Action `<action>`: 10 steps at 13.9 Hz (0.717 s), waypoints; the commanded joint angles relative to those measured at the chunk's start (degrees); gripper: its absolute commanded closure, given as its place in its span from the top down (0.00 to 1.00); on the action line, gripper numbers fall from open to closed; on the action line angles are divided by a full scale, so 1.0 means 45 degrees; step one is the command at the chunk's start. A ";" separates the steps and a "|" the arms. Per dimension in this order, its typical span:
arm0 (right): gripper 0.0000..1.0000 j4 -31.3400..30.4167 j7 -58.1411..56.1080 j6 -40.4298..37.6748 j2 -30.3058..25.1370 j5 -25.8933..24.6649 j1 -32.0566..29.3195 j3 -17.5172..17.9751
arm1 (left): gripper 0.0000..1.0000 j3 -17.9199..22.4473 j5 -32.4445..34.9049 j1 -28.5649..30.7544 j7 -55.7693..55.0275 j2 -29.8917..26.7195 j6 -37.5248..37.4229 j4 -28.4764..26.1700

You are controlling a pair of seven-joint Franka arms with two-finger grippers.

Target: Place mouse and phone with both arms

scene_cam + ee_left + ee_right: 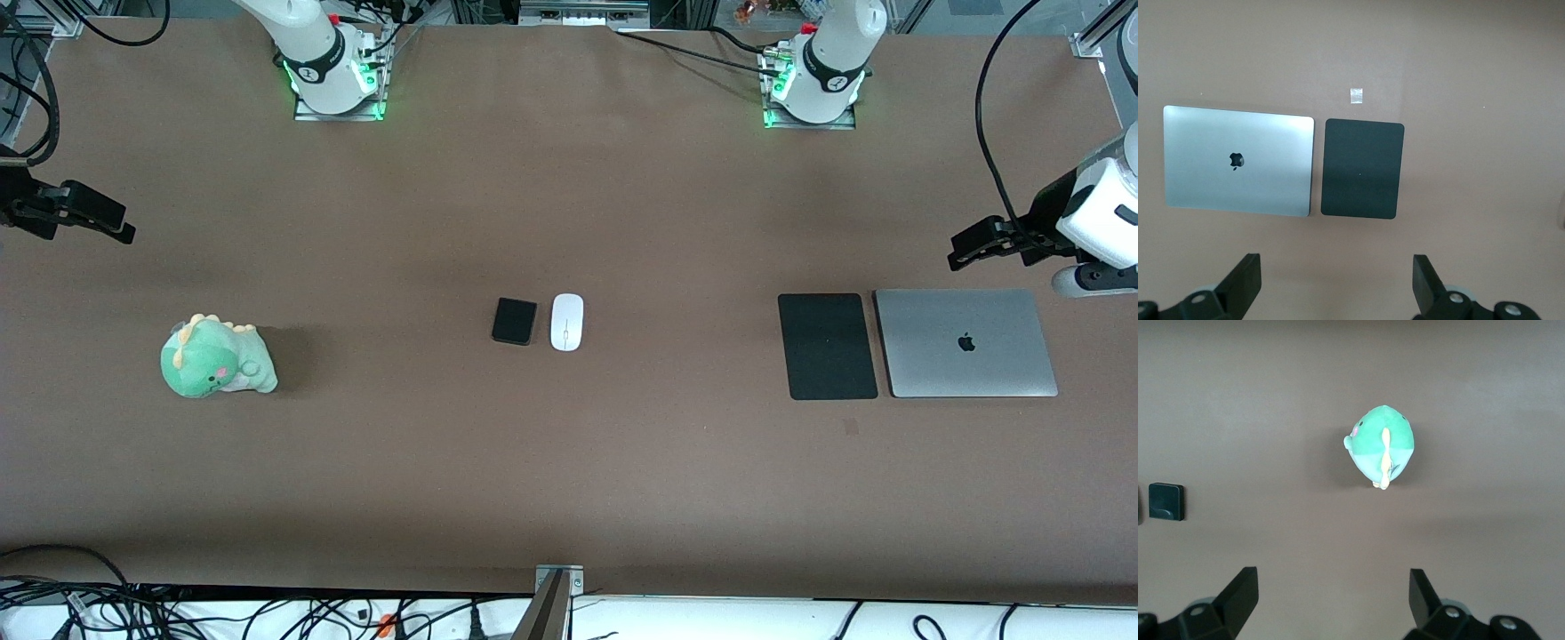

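The white oval mouse (566, 322) and the small black phone (515, 321) lie side by side at the table's middle, the mouse toward the left arm's end. In the right wrist view the phone (1166, 501) shows at the edge. My left gripper (960, 251) hangs open and empty over bare table beside the laptop; in its wrist view the left gripper (1336, 267) has only tabletop between its fingers. My right gripper (120, 222) hangs open over the table at the right arm's end; in its wrist view the right gripper (1333, 583) holds nothing.
A matte black mouse pad (827, 347) (1362, 169) and a closed silver laptop (965, 343) (1238, 160) lie side by side toward the left arm's end. A green plush dinosaur (218, 357) (1381, 447) sits toward the right arm's end. A scrap of tape (1355, 95) lies by the pad.
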 commanded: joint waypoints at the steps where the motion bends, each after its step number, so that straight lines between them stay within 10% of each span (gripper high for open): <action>1: 1.00 0.0091 0.0038 -0.0177 0.0020 -0.0106 0.0022 0.0006 | 1.00 -0.0015 -0.0326 0.0084 -0.0037 0.0008 -0.0171 0.0107; 10: 1.00 0.0071 0.0038 -0.0353 0.0060 -0.0106 0.0042 0.0006 | 1.00 -0.1200 -0.2923 -0.0170 -0.2238 0.1470 0.0940 0.0243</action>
